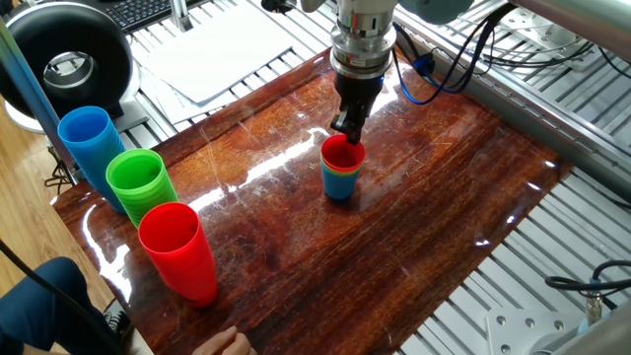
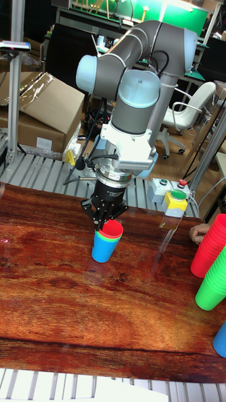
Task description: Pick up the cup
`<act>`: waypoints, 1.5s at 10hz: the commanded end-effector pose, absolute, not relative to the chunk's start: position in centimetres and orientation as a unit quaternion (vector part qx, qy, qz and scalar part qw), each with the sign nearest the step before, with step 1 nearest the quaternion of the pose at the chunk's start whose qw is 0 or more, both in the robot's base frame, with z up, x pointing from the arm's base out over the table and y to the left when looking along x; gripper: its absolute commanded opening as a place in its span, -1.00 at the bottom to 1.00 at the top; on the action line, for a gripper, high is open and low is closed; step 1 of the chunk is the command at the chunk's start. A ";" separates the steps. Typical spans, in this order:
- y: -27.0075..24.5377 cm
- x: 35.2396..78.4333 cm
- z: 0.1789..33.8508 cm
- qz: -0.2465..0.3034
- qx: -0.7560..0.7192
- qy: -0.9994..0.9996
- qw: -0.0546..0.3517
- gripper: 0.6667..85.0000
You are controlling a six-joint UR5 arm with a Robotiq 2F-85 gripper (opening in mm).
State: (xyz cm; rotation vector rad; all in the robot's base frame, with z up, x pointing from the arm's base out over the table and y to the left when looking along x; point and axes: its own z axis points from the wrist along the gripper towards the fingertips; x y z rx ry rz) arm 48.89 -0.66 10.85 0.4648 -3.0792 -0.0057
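The cup (image 1: pixel 343 155) (image 2: pixel 113 230) is a small red tumbler nested on top of a small green cup (image 2: pixel 108 238) and a small blue cup (image 1: pixel 338 185) (image 2: pixel 102 249). This little stack stands near the middle of the wooden table (image 1: pixel 414 227). My gripper (image 1: pixel 344 130) (image 2: pixel 102 221) comes straight down onto the far side of the red rim. Its fingers are pinched close together on that rim, one inside and one outside. The red cup sits slightly tilted in the stack.
Taller stacks of red (image 1: pixel 179 251) (image 2: pixel 212 246), green (image 1: pixel 141 184) (image 2: pixel 213 282) and blue cups (image 1: pixel 87 143) stand along the table's left edge. A person's hand (image 1: pixel 222 343) rests at the near edge. A black round device (image 1: pixel 69 59) and cables (image 1: pixel 444 69) lie beyond the table.
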 end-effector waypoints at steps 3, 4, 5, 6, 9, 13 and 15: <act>0.0 48.7 11.7 -0.025 0.147 -0.988 0.023 -0.98; 0.2 48.7 11.8 -0.028 0.148 -0.988 0.024 -0.98; 0.3 48.8 11.8 -0.030 0.149 -0.988 0.024 -0.98; 0.6 48.8 11.9 -0.034 0.149 -0.988 0.024 -0.98; 0.7 48.9 12.6 -0.042 0.158 -0.986 0.027 -0.98; 1.6 48.5 13.3 -0.071 0.166 -0.983 0.032 -0.98; 1.0 48.8 13.4 -0.064 0.174 -0.982 0.028 -0.98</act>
